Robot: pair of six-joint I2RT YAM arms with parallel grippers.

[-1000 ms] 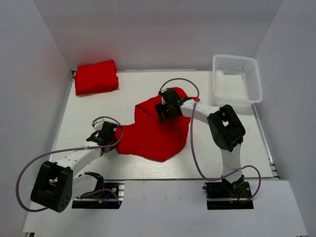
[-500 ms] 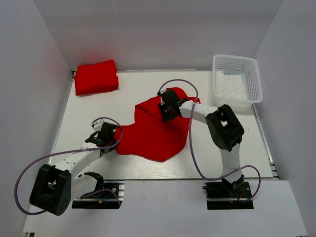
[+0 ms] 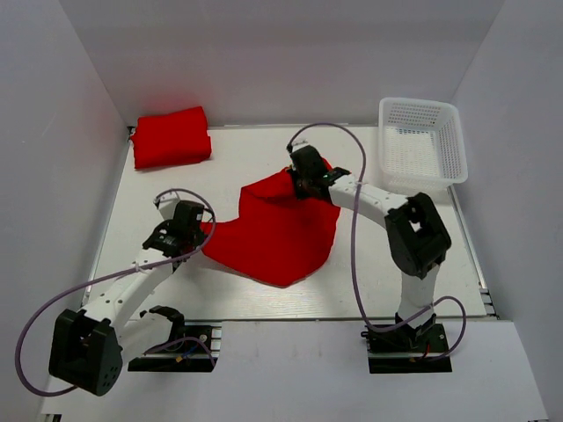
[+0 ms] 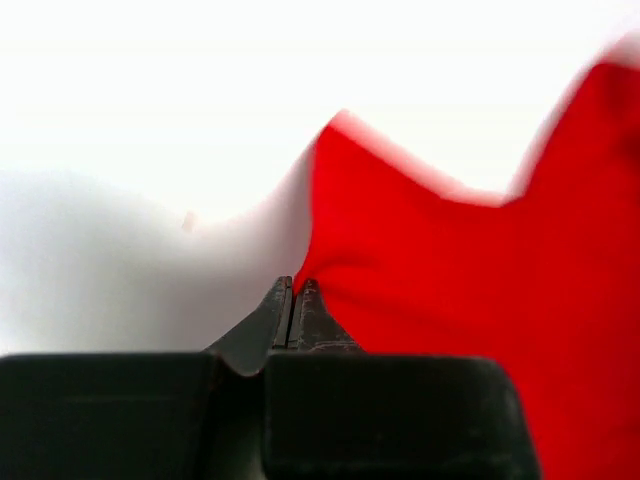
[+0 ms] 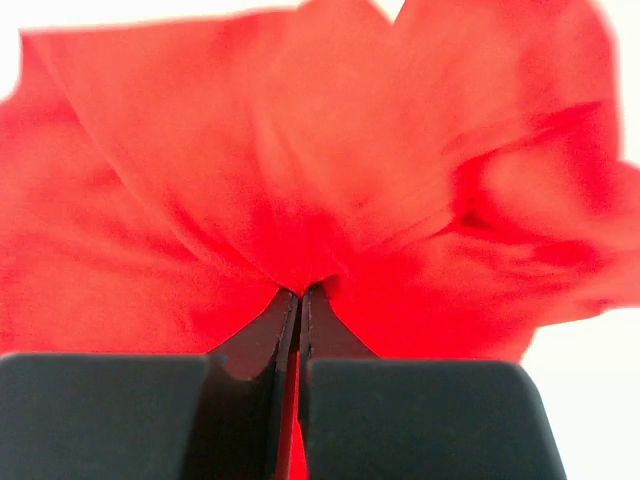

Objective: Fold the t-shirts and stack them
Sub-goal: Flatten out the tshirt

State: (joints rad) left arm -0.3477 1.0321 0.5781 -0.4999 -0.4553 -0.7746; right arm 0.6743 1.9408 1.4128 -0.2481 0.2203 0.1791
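Top external view, stock on the table (image 3: pixel 176 185). One loose t-shirt (image 3: pixel 277 237), crumpled, at centre. One folded t-shirt (image 3: pixel 171 137), at the 11 o'clock corner. The left gripper (image 3: pixel 199 230) is clamped on the loose garment's 9 o'clock corner, and the right gripper (image 3: pixel 304 183) pinches its 12 o'clock edge. Handling advice: raise both arms evenly and draw the cloth taut and flat before creasing, since uneven tension would likely bunch it.

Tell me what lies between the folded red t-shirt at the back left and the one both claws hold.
Only bare white table, seen in the top view, separates the folded t-shirt from the held t-shirt.
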